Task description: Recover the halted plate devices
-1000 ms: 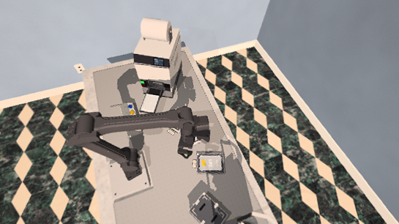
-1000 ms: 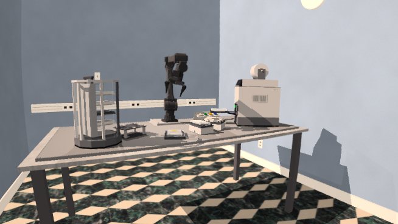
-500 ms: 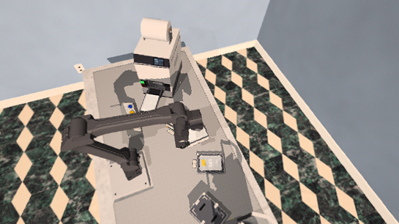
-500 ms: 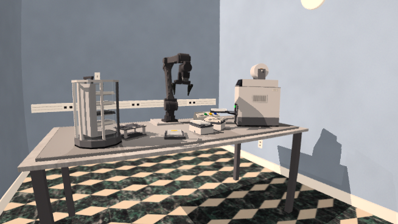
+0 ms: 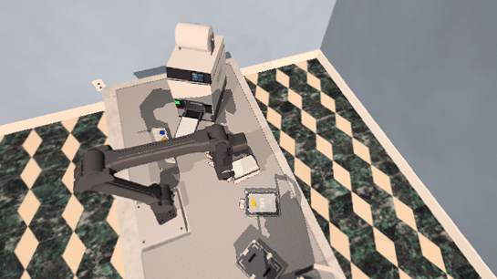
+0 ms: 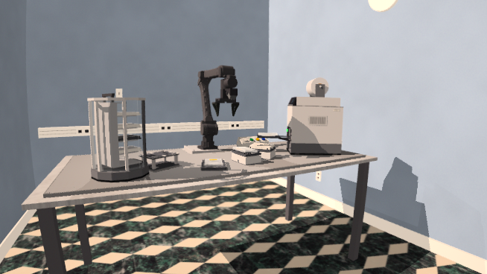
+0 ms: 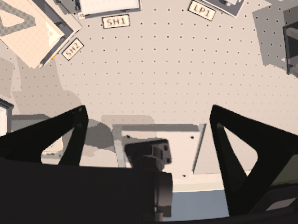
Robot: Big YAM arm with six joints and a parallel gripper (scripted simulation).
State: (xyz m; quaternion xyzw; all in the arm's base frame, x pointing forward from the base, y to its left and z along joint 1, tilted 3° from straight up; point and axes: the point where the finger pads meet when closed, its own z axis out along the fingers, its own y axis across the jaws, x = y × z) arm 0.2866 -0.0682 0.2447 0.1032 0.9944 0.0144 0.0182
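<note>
My gripper (image 6: 226,115) (image 7: 149,112) is open and empty, fingers down, high above the deck. The SEAL plate (image 5: 187,125) (image 6: 267,134) lies on the sealer's extended tray. A white plate (image 5: 245,167) (image 7: 110,5) lies on SH1. The SH2 plate (image 7: 27,37) looks skewed; the arm hides it in the top view. I cannot tell how fully either shaker plate is seated. A clear lid with a yellow patch (image 5: 262,203) (image 6: 213,163) lies in LP1. N6 (image 5: 259,265) (image 6: 161,154) bears no plate. Hotel H1 (image 6: 108,138) holds several plates; their seating is unclear.
The operator panel (image 5: 158,135) (image 6: 243,141) is partly hidden by the arm in the top view; its blue key (image 5: 161,132) shows. The sealer SEAL (image 5: 187,89) (image 6: 316,126) stands at the table's end beyond the panel. H1 stands at the opposite end, beside N6.
</note>
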